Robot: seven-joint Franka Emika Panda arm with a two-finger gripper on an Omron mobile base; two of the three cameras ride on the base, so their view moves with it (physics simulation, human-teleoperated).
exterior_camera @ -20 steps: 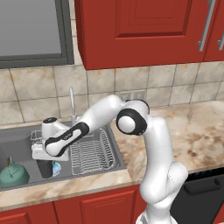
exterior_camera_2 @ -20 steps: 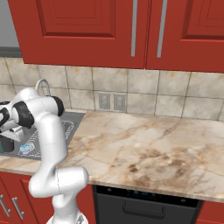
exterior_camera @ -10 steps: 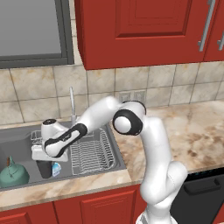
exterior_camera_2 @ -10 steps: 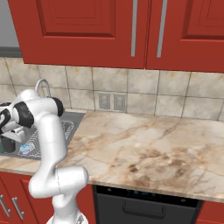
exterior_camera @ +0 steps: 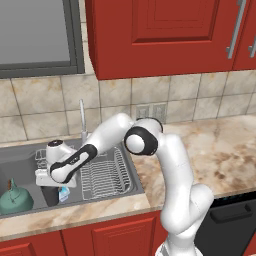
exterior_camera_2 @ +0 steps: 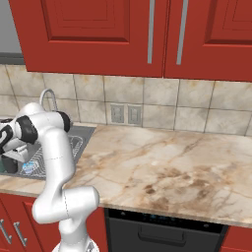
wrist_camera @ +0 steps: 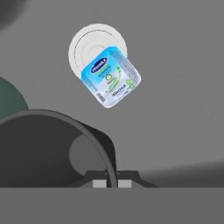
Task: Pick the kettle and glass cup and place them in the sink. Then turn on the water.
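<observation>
Down in the sink (exterior_camera: 20, 162), pinching the rim of the upright glass cup (wrist_camera: 48, 148) between closed fingers: the gripper (wrist_camera: 112, 183), cup wall directly at its tips. Just beyond the cup, a small blue-white tub (wrist_camera: 114, 75); beside it, the kettle (exterior_camera: 14, 198).

Even, flat rendered light in both base views; no glare, you get only soft shading under cabinets (exterior_camera: 165, 35). Sink (exterior_camera: 20, 165) basin dim vs bright counter (exterior_camera_2: 162, 162). Hand view greyish, low contrast; cup rim (wrist_camera: 103, 144) nearest claw (wrist_camera: 112, 183) looks soft, enlarged.
</observation>
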